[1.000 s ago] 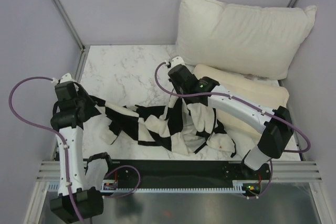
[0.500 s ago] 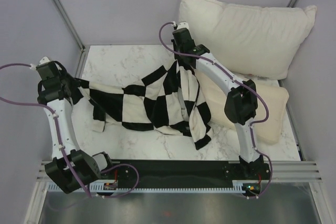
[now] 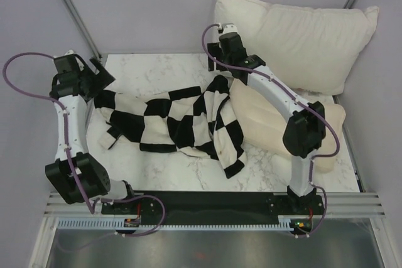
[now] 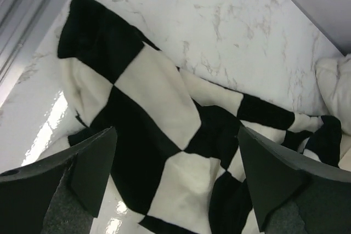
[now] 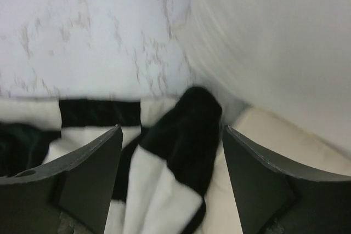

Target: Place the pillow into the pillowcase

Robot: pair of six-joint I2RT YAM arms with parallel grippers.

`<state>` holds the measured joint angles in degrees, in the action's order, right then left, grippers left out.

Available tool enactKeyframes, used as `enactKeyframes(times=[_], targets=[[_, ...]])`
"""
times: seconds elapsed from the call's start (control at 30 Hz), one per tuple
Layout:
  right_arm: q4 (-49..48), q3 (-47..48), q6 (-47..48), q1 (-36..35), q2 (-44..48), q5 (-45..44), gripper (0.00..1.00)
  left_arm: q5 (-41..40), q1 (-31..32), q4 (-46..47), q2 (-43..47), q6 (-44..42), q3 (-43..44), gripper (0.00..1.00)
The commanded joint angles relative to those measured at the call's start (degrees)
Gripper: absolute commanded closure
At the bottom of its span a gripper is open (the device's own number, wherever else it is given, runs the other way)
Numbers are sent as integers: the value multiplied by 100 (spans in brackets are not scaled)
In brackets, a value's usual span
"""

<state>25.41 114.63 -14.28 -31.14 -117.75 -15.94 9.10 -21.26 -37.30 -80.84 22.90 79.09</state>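
The black-and-white checked pillowcase lies loose and rumpled across the marble table, its right end draped onto the flat cream pillow. My left gripper hangs open above the pillowcase's left end, nothing between its fingers. Over the far right corner of the pillowcase, my right gripper is open too and holds nothing. In the right wrist view the pillow shows just right of that corner.
A large puffy white pillow leans against the back wall at the right, behind the cream one. Bare marble table shows behind the pillowcase. Grey walls and a metal rail close in the left and back.
Both grippers have opened and let go of the pillowcase, which has dropped from being stretched between them onto the table. Both arms have moved toward the back.
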Motion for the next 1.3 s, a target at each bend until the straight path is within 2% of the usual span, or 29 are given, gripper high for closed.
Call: enactKeyframes(times=[0.0,0.07,0.1,0.2,0.3,0.37,0.47,0.57,0.7,1.0,1.1,1.13,1.17,1.2,1.27], targets=[[87,-1471,-101,-68,1566,853,19,-118,542,-374,542,-382,81,0],[-18,-2274,-101,-155,2140,961,21,-146,1008,-471,841,-426,-68,0],[-45,-3035,-110,-278,2682,962,22,-137,1175,-515,937,-418,-295,0],[-89,-4364,-162,-515,3650,664,23,-40,2060,-428,1385,-243,-936,0],[-132,-5367,-276,-534,4540,356,29,-189,2721,-235,1720,64,-1595,1],[-141,-5705,-356,-543,5040,521,33,-294,3275,64,1913,345,-1896,2],[-194,-6153,-522,-586,5393,907,31,-462,3917,556,2019,688,-2458,3],[-501,-6514,-698,-788,5421,1233,27,-471,4401,1117,2028,996,-3081,3],[-818,-6506,-918,-1210,5061,1068,27,-470,4770,1638,2037,1086,-3601,3],[-1468,-6111,-1138,-1624,3831,979,36,-866,4780,1936,1782,883,-4261,3],[-1565,-6005,-1173,-1677,3436,962,45,-849,4780,2060,1580,875,-4376,4],[-1574,-5979,-1165,-1703,3374,988,55,-840,4780,2147,1528,857,-4393,5],[-1574,-5952,-1164,-1703,3330,945,78,-849,4780,2165,1440,848,-4411,6],[-1513,-5961,-1164,-1694,3355,848,86,-840,4780,2192,1404,839,-4411,14],[-1382,-5987,-1226,-1685,3574,228,100,-840,4780,2236,1334,796,-4411,20]])
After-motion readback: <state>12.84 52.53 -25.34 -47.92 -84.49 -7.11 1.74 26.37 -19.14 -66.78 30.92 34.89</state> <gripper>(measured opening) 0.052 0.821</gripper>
